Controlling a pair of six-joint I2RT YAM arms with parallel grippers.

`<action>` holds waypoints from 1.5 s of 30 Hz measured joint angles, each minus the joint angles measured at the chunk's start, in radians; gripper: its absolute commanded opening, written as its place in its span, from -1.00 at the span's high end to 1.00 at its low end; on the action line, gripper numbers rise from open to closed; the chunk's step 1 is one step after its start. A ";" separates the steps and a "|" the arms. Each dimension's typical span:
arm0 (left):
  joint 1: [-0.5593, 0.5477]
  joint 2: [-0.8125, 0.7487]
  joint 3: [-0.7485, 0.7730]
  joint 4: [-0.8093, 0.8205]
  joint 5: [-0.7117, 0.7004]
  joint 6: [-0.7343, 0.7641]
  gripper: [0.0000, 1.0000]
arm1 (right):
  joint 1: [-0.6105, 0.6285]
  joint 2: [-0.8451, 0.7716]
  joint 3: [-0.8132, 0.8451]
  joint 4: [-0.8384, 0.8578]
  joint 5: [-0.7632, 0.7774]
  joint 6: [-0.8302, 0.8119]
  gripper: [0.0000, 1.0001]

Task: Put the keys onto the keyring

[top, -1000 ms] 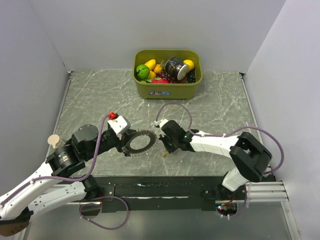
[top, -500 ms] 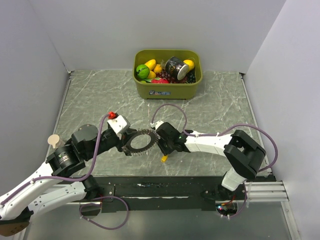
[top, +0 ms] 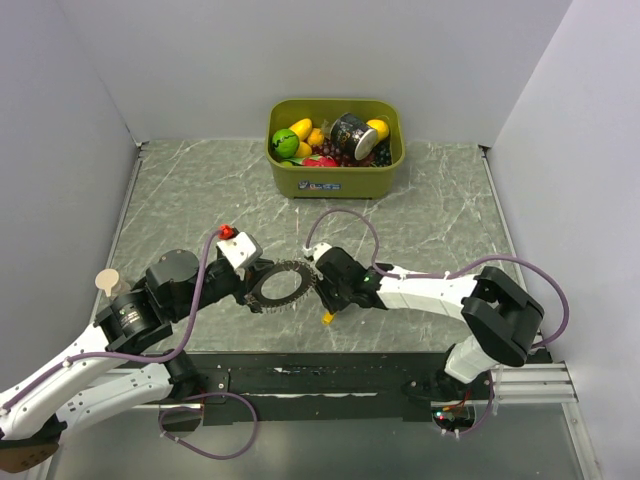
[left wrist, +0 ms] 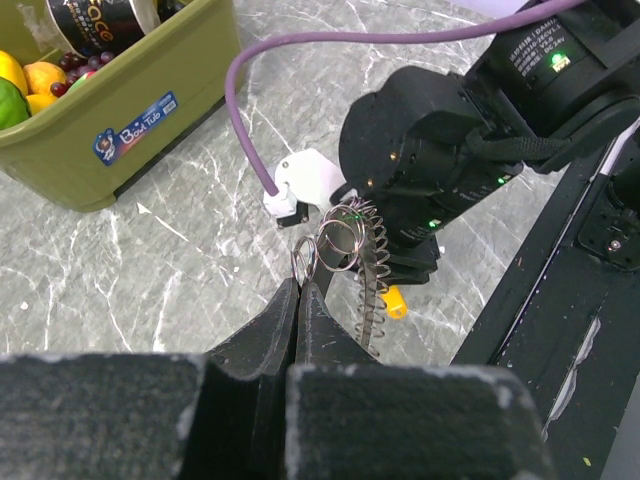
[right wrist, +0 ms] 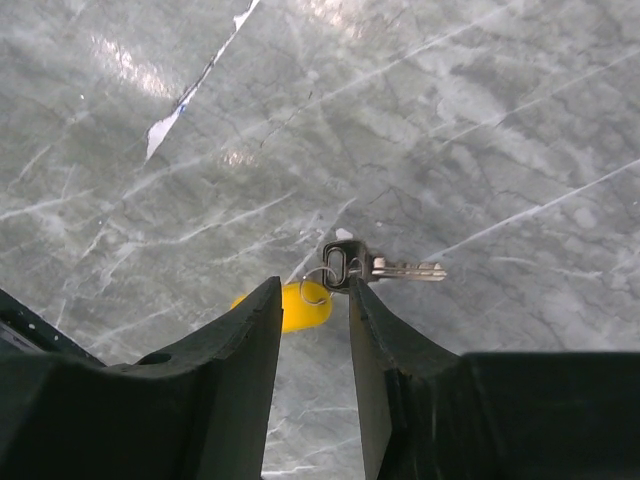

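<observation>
Tabletop bears key below right gripper; left gripper pinches keyring.

Right gripper above a grey marble table, dark fingers a little apart. Just past the tips, a small silver key lying flat, joined by a tiny ring to a yellow tag, half hidden behind one finger.

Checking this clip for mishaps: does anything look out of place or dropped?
Yes. The yellow-tagged key lies loose on the marble table, directly below the parted fingers of the right gripper, which holds nothing. The key is not threaded on the keyring, which the left gripper pinches. Nothing else stands out.
</observation>
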 measured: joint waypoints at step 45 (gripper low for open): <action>0.000 0.011 0.000 -0.008 0.013 0.000 0.98 | -0.084 -0.578 -0.230 0.093 -0.058 -0.087 1.00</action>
